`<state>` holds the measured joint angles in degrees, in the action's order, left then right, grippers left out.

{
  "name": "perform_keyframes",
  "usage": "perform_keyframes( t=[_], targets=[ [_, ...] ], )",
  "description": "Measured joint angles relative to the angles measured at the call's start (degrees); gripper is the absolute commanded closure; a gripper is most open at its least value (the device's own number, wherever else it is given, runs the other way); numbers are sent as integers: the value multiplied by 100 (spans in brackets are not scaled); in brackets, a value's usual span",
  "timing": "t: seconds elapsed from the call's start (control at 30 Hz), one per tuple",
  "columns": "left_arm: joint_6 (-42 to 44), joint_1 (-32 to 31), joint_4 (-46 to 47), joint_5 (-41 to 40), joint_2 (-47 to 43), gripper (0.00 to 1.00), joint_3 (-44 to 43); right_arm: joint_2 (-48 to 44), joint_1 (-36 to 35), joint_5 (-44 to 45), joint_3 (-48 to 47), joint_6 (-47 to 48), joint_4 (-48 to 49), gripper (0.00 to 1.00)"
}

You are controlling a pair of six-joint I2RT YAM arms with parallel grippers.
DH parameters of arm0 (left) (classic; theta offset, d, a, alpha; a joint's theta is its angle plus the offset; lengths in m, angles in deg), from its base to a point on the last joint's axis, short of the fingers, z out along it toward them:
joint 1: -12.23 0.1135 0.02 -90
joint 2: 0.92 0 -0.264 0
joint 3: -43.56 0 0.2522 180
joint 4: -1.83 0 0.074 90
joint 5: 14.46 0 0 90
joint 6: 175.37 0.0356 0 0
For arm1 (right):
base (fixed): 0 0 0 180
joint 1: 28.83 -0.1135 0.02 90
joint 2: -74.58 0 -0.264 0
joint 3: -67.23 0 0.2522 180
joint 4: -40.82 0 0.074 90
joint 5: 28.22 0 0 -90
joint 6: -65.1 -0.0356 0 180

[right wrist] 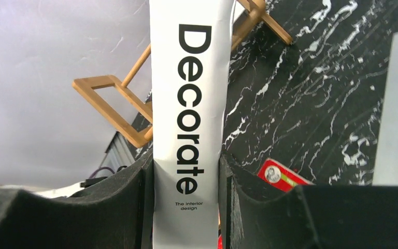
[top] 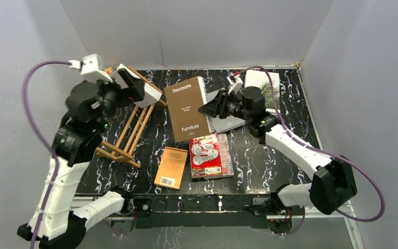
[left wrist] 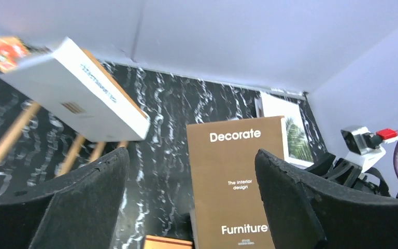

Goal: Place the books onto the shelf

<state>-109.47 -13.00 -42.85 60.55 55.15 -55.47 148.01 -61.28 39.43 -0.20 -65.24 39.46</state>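
Note:
The brown "Decorate" book [top: 187, 109] hangs in the air over mid-table, and my right gripper [top: 207, 110] is shut on its white spine [right wrist: 186, 104], a finger pressed to each side. A white book [top: 147, 93] rests tilted on the far end of the wooden shelf [top: 129, 132]. My left gripper [top: 126, 89] hovers just beside it, open and empty [left wrist: 192, 153], with the white book [left wrist: 77, 96] up and left of its fingers. Near the front lie a red illustrated book [top: 205, 154] and an orange paperback [top: 171, 167]. The palm-leaf book [top: 263, 83] sits at the back right.
A grey book [top: 228, 123] lies under the right gripper and the Decorate book. Another book [top: 228, 155] pokes out from under the red one. A small orange card [left wrist: 5, 52] shows behind the white book. Grey walls close in the table on three sides.

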Motion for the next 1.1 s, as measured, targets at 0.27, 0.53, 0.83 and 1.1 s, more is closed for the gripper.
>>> perform_keyframes(
  t=[0.27,0.53,0.83,1.1],
  targets=[
    [592,0,-417,-544,-433,10,-1327,1231,-1097,463,-1856,1182,-87,70],
    [837,0,-970,-754,-546,9,-2006,2758,-1353,551,-3805,1943,72,71],
    [857,2,-1377,-868,-525,8,-2022,3888,-1427,527,-4645,2857,590,70],
    [824,0,-1652,-890,-522,8,-2020,4905,-1587,278,-5923,3729,590,71]
  ],
)
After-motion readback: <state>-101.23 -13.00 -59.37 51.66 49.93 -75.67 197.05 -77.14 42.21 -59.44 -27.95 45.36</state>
